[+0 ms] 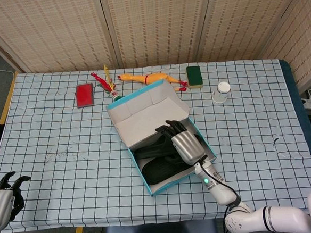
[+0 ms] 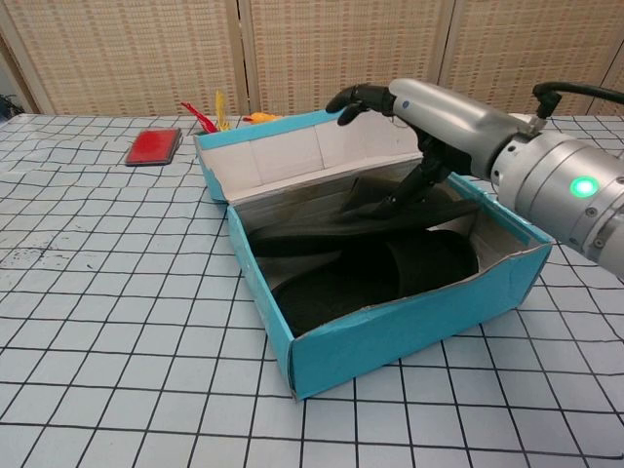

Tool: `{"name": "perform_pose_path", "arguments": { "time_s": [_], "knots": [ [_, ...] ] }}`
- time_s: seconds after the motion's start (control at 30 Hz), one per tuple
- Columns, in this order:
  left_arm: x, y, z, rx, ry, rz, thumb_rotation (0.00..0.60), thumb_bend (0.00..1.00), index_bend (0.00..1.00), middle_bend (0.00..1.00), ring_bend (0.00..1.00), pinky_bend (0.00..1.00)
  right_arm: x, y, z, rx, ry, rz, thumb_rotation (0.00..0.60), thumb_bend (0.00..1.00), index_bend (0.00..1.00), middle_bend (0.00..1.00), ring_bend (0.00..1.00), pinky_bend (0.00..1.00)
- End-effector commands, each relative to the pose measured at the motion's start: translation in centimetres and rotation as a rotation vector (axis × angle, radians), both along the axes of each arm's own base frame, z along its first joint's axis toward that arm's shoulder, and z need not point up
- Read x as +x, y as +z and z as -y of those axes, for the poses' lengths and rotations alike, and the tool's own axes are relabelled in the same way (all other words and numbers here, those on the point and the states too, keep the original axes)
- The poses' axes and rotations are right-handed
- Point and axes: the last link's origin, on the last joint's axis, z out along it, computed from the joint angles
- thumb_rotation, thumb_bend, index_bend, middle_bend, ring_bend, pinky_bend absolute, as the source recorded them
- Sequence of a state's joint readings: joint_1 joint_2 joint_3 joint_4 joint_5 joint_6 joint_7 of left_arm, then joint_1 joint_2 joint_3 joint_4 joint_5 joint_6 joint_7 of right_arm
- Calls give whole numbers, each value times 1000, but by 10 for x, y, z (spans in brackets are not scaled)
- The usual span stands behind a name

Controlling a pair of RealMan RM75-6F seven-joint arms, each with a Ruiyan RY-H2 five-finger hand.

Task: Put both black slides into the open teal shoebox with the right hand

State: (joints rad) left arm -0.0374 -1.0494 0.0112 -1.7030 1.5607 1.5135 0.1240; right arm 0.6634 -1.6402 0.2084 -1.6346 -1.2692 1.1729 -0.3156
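The teal shoebox stands open mid-table, its lid folded back. Both black slides lie inside it: one flat at the front, the other tilted against the back. My right hand hovers above the box's right half with its fingers half open over the lid edge and its thumb pointing down close to the tilted slide; it grips nothing. Far away at the table's near-left corner, my left hand rests with its fingers apart and empty.
Behind the box lie a red flat case, a red-and-yellow toy, a yellow rubber chicken, a green sponge and a white cup. Checked cloth covers the table.
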Motion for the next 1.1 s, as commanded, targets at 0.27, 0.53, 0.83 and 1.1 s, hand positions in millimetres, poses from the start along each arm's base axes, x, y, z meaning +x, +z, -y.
{"name": "perform_pose_path", "arguments": {
  "time_s": [0.27, 0.53, 0.83, 1.1],
  "knots": [
    [-2, 1, -1, 2, 8, 3, 600, 637, 298, 121, 146, 373, -51, 26, -7, -207, -5, -60, 600, 350, 806, 684, 566, 624],
    [0, -4, -4, -12, -4, -9, 600, 636, 298, 122, 146, 372, -53, 4, 3, -127, 15, -82, 600, 360, 811, 693, 568, 630],
    [-2, -3, -5, -14, -4, 5, 600, 636, 298, 123, 147, 372, -40, -25, 14, -117, 27, -69, 600, 368, 811, 696, 568, 630],
    [-1, -2, -4, -14, -9, 6, 600, 636, 298, 122, 146, 372, -39, -47, 32, -111, -3, -87, 600, 368, 811, 696, 569, 630]
  ]
}}
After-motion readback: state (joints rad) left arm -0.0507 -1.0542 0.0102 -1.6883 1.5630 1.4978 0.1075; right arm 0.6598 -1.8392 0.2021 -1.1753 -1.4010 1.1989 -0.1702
